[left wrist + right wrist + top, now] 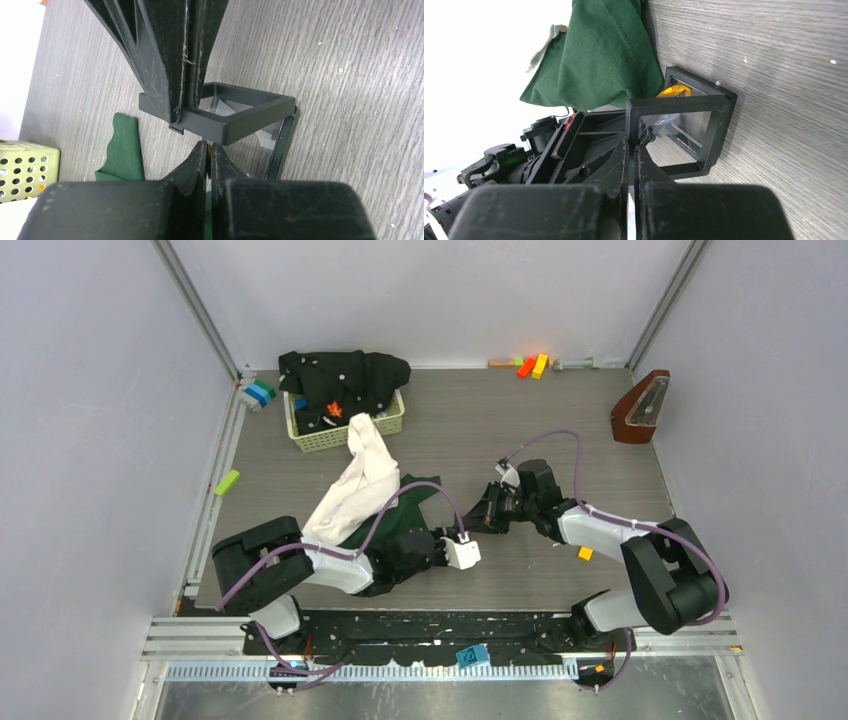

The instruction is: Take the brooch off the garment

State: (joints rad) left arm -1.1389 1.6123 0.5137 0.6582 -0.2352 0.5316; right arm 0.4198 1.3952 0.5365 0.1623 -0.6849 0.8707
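Right gripper [631, 145]: fingers pinching the near wall of the box lid [719, 125], with only a thin slit between them.
Left gripper [208, 150]: fingers pressed together, tips just under the lifted lid. Whether anything thin sits between them cannot be told.
Box lid: a black square frame, held tilted up and open above the box base [696, 80], which lies flat on the table [560, 440].
Brooch [674, 91]: a small orange-yellow piece in the base, probably the brooch. The lid covers half of it, and it lies apart from the cloth.
Garment [360, 485]: at 9 to 10 o'clock from the grippers, with a cream strip running up toward the basket [330, 438]. Its dark green edge lies just beside the box.
In the way: the left arm lies over the garment's lower green part. The right fingers block much of the left wrist view.
Around: a black garment [345, 375] heaped in the basket at 11 o'clock, and a brown wedge case [640, 408] at 2 o'clock. Colored blocks [530, 366] lie at 12 to 1 o'clock by the far wall, an orange cube [585, 553] at 4 o'clock, and a green block [227, 482] at 9 o'clock.
Left arm: low and folded, reaching toward 3 o'clock.
Right arm: elbow bent at the right, forearm reaching toward 9 o'clock, so the two grippers meet tip to tip.
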